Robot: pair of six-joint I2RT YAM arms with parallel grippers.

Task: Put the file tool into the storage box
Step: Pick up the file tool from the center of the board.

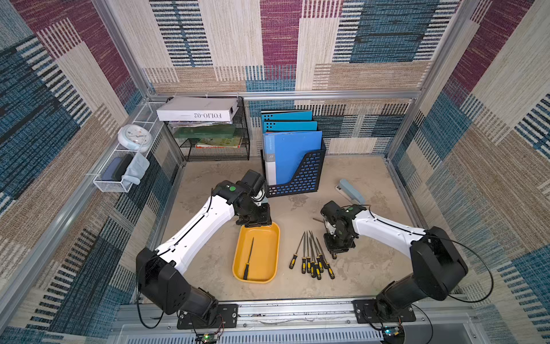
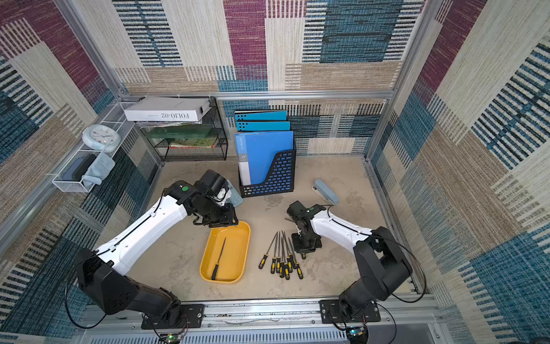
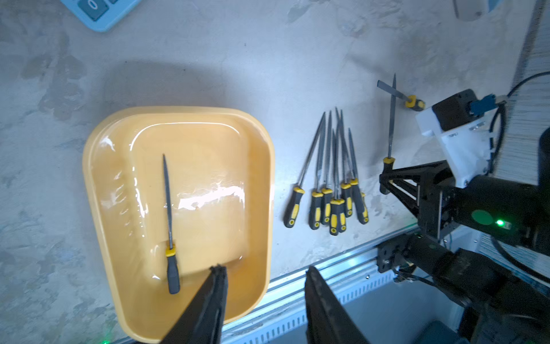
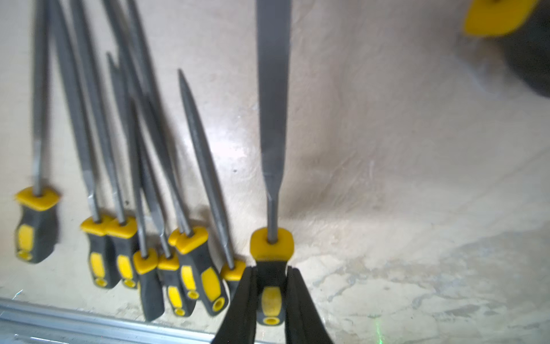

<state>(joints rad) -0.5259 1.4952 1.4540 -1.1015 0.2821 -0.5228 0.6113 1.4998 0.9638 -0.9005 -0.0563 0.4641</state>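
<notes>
The flat file is resting just beside the pile of files on the bench, and the right tool is squeezing its handle tight. I think the picking-up step is going on. The next move is calling for a lift, then a carry over the pile to the storage box, where one file is lying. The left tool is hanging over the box's far end, jaws apart, holding nothing.
</notes>
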